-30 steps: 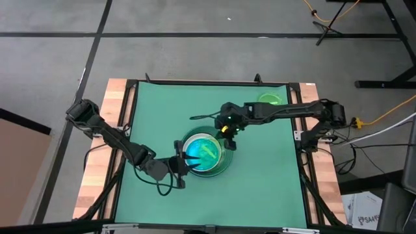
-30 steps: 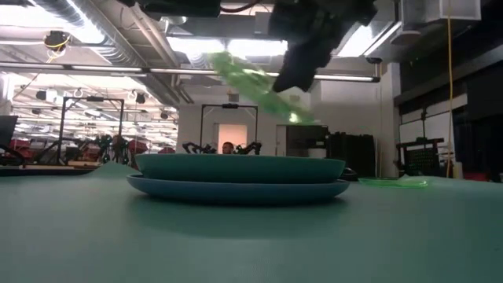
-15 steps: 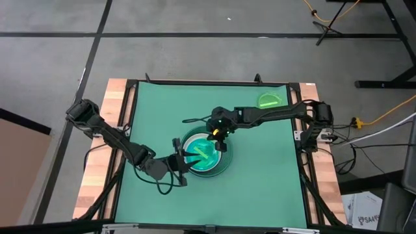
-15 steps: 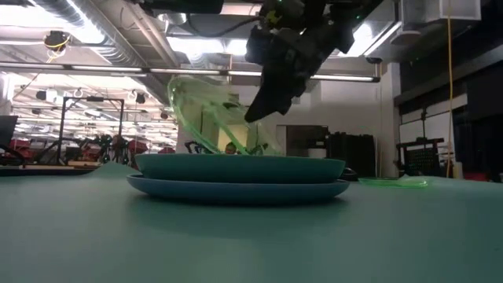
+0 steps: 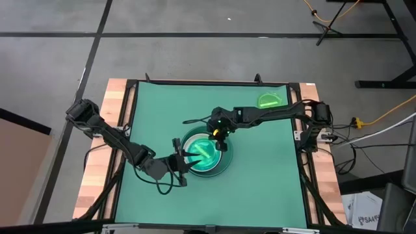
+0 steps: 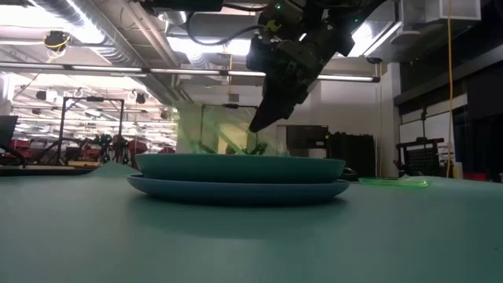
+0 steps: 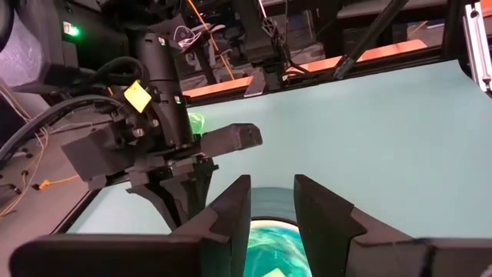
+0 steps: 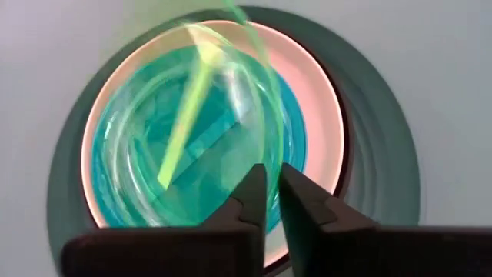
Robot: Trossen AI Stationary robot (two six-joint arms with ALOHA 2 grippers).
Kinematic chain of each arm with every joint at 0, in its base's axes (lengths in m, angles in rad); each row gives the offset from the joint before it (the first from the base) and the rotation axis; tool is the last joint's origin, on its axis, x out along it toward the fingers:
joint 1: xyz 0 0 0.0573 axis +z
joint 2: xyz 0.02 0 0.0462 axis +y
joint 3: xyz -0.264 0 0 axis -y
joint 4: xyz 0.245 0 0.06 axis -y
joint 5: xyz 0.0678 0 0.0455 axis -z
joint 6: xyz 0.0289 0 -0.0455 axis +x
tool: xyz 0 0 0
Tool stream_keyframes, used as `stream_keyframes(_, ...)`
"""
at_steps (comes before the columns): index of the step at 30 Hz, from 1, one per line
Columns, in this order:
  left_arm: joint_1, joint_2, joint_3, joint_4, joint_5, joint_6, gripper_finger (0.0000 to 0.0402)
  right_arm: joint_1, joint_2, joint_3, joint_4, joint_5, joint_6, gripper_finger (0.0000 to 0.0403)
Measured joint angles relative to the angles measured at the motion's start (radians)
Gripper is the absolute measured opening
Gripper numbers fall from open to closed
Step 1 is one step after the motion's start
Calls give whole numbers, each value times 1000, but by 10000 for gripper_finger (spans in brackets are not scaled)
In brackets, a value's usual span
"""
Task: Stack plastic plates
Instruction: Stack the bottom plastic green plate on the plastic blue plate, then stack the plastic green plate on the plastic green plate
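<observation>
Your green mat [image 5: 260,188] carries the plate stack [image 5: 205,155] at centre. Right gripper [image 5: 215,134] is above its far rim, fingers pinched on a small green plate [image 8: 223,138] tilted over the stack. Left gripper [image 5: 184,159] waits at the stack's near-left edge, fingers parted. The second small green plate [image 5: 269,100] lies at the far right.

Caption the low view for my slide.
Right gripper lowers a tilted translucent green plate onto the plate stack, while another green plate waits on the table.
</observation>
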Motion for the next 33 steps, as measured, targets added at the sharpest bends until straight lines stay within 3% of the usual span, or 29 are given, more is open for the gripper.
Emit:
stream_keyframes(6, 0, 0, 0, 0, 0, 0, 94, -7, -22, -1, -24, 14, -44, 97)
stream_keyframes(11, 0, 0, 0, 2, 1, -8, 94, -14, -146, 0, -150, 97, -99, 131)
stream_keyframes(23, -10, 0, 0, 5, 4, -35, 94, -75, -450, -13, -502, 463, -111, 133)
stream_keyframes(29, -9, 0, 0, 7, 2, -37, 94, -197, -505, -139, -508, 594, -79, 133)
stream_keyframes(33, -7, 0, 0, 7, -2, -37, 94, -299, -493, -241, -466, 621, -65, 133)
